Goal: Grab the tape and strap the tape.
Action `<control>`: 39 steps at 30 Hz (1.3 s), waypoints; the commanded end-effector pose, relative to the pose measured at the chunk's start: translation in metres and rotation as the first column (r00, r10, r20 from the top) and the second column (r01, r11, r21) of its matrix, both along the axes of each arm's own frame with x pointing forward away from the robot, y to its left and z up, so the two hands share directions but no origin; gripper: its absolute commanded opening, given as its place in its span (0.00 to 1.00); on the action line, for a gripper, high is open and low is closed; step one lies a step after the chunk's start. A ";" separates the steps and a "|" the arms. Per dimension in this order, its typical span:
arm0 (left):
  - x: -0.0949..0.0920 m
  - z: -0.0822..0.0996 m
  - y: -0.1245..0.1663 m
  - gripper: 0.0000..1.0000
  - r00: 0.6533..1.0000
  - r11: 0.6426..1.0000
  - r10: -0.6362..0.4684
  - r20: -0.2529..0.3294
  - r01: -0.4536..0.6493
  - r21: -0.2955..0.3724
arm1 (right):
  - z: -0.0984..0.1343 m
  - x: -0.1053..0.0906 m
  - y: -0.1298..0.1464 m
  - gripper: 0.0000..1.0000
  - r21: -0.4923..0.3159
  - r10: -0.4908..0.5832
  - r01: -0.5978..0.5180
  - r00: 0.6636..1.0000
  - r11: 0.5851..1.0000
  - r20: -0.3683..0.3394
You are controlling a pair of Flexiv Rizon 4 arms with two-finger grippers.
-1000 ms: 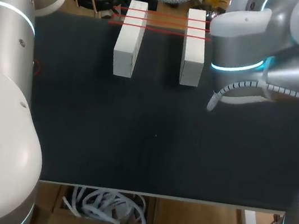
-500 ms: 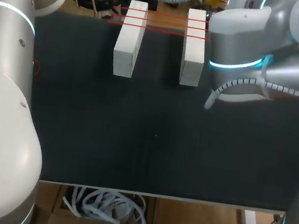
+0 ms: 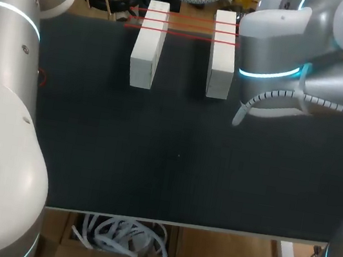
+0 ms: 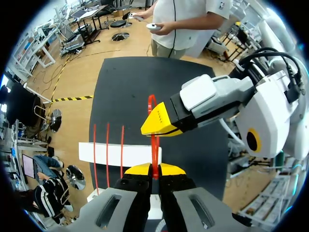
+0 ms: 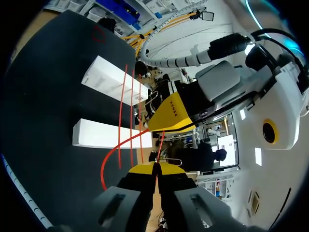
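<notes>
From above, the black bench [image 3: 154, 152] holds two white blocks [image 3: 149, 43] lying side by side. Thin red lines of tape [image 3: 187, 27] go across their far ends. Both claws are hidden in that view, because the right arm [image 3: 282, 48] covers that corner.

The wrist views show them. The left claw [image 4: 153, 170] is pinched tight on a red strip of tape that runs up out of its yellow tips. The right claw [image 5: 155, 168] is pinched tight on tape too, and a loose red loop curves away from the left claw across the nearer block. The two claws are close together, tip facing tip, near the blocks.
</notes>
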State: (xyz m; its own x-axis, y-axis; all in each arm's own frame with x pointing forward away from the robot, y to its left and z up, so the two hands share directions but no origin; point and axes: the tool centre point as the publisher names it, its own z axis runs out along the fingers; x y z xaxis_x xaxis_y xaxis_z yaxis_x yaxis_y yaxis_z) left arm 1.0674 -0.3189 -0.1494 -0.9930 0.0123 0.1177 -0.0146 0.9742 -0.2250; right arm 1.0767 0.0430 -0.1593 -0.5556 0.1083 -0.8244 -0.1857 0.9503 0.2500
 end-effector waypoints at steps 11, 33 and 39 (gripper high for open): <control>0.001 0.001 -0.001 0.00 1.000 1.000 -0.001 -0.003 0.001 0.005 | 0.007 0.001 -0.001 0.00 0.019 0.045 -0.045 0.999 0.999 -0.012; 0.001 0.001 -0.001 0.00 1.000 1.000 -0.001 -0.003 0.001 0.005 | 0.006 -0.002 0.008 0.00 0.046 0.085 -0.084 0.996 0.995 -0.023; 0.001 0.001 -0.001 0.00 1.000 1.000 -0.001 -0.003 0.001 0.005 | 0.006 -0.002 0.010 0.00 0.053 0.093 -0.092 0.995 0.994 -0.024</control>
State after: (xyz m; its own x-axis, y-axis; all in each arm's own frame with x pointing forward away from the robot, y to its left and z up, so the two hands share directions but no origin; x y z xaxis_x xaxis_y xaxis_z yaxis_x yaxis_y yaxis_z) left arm 1.0675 -0.3189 -0.1494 -0.9930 0.0122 0.1177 -0.0146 0.9743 -0.2249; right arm 1.0757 0.0551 -0.1569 -0.5779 0.1044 -0.8094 -0.2605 0.9163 0.3042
